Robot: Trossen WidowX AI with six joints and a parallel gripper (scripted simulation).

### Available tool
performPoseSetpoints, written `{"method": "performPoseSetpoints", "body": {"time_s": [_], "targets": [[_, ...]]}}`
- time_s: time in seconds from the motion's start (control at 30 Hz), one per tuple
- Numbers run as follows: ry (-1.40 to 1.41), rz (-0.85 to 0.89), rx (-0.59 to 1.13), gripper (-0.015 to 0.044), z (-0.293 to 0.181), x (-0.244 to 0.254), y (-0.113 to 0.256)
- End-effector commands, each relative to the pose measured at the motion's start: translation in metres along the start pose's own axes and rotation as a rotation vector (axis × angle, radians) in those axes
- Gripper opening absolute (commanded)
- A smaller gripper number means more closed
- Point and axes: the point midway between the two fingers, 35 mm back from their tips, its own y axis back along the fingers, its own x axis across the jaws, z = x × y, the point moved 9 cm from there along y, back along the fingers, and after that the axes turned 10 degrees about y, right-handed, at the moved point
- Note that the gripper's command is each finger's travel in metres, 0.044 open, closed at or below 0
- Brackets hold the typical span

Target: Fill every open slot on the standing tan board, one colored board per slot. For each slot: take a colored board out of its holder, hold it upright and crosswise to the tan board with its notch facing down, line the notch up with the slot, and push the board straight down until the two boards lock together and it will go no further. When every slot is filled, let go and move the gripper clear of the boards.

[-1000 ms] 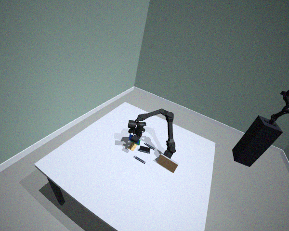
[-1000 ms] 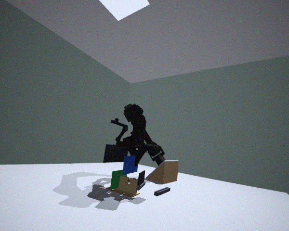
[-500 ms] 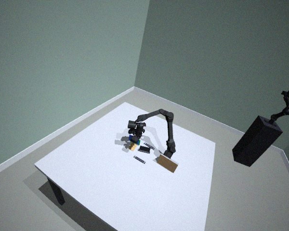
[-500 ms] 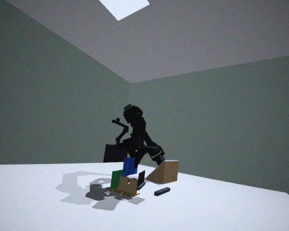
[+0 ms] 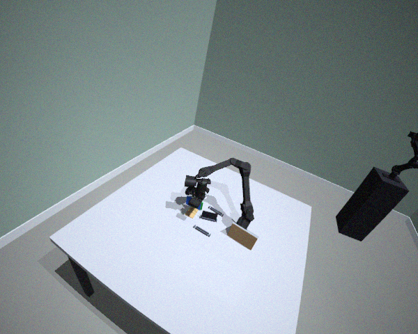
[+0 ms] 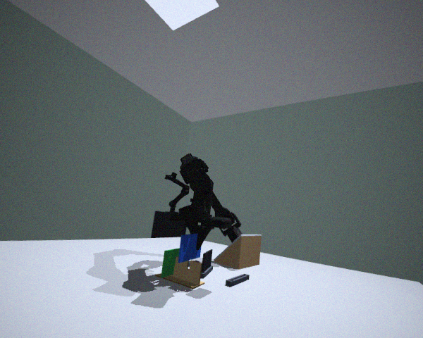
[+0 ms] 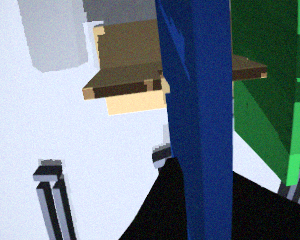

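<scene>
At the near side, the green board [image 5: 202, 206] [image 6: 169, 263] [image 7: 270, 107] is seated across the thin, upright tan board [image 5: 192, 212] [image 6: 192, 273] [image 7: 127, 76]. Above the tan board the gripper [image 5: 196, 203] [image 6: 198, 247] [image 7: 184, 166] is clamped on the blue board [image 5: 188, 200] [image 6: 187, 248] [image 7: 205, 100], upright and crosswise, not yet locked in. Its notch is hard to make out; if it sits off the slot, pushing down could jam the edges, tip the tan board or twist the blue one in the fingers. Straying sideways, it could knock the green board, which stands close by. Blue and green are flat, smooth rectangular sheets. Farther back, a dark board [image 5: 209, 216] [image 6: 206, 258] stands upright, apparently still to be placed; the holders [image 5: 201, 230] [image 6: 237, 279] [image 7: 48, 172] are narrow grooved bars, grey and hard-edged. Beyond lies a matt brown wedge [image 5: 242, 236] [image 6: 249, 251], then a plain black pedestal [image 5: 371, 204] [image 6: 164, 224].
</scene>
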Motion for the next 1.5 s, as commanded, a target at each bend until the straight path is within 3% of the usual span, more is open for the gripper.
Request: {"method": "performPoseSetpoints", "body": {"time_s": [0.0, 1.47], "targets": [[0.004, -0.003, -0.002, 0.0, 0.0, 0.0, -0.003], [0.003, -0.005, -0.002, 0.0, 0.0, 0.0, -0.035]]}}
